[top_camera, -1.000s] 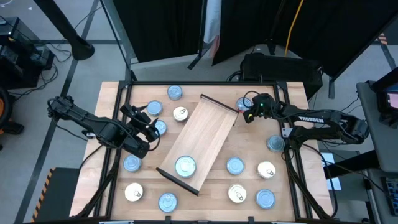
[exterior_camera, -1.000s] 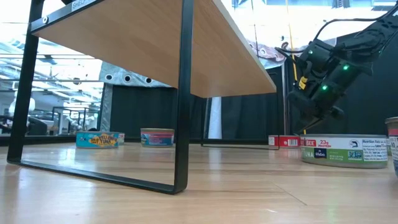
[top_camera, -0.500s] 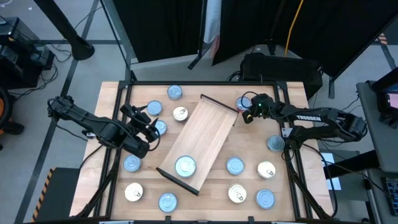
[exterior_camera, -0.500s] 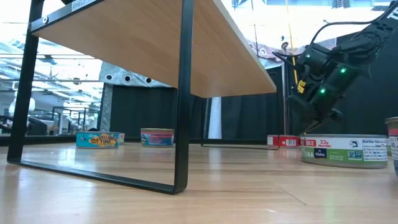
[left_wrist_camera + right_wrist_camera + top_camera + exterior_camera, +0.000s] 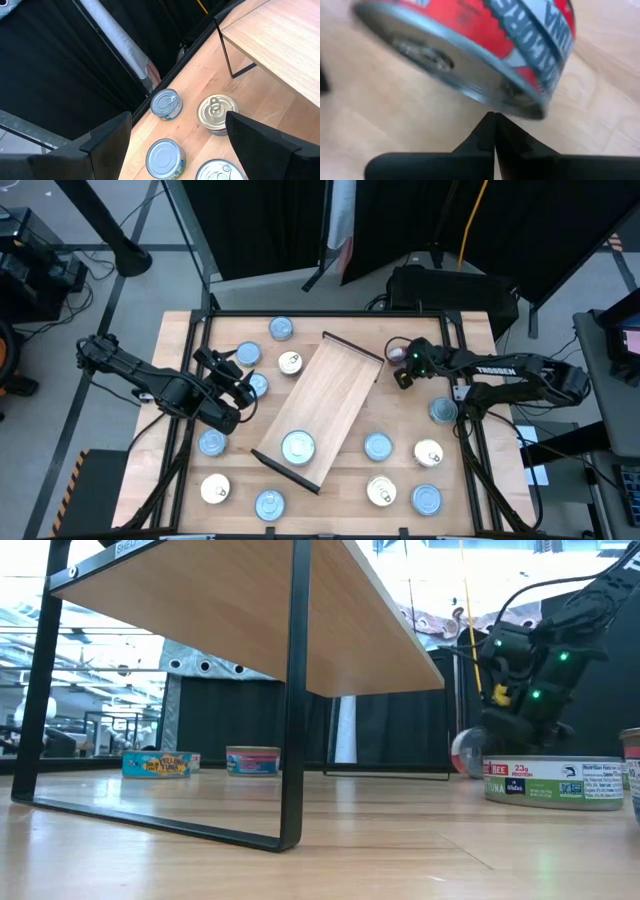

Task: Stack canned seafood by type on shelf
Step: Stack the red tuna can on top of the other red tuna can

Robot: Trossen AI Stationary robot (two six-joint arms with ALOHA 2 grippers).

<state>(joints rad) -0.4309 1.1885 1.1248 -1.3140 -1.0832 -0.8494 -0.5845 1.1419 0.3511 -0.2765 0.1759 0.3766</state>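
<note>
1 shelf (image 5: 322,408), light wood with dark end rails, lies diagonally across the middle of the tabletop (image 5: 180,340); in the low view it stands raised on thin black legs (image 5: 292,690).

1 blue-topped tin (image 5: 298,447) sits on the shelf near its lower end rail.

4 tins lie beyond the shelf's upper-left side: 3 blue-topped (image 5: 281,329) (image 5: 247,354) and 1 pale pull-tab tin (image 5: 290,363).

8 more tins are scattered along the near and right parts of the table, among them a blue one (image 5: 378,446) and a pale one (image 5: 428,453).

1 red-labelled tin (image 5: 485,45), tipped up on its edge, lies directly in front of the right gripper (image 5: 403,372), just off the shelf's upper right corner. Right fingers (image 5: 490,135) are closed together, tips meeting, nothing between them.

1 left gripper (image 5: 232,385) hovers left of the shelf near the blue-topped tins; its fingers (image 5: 107,137) are spread wide and hold nothing.
</note>
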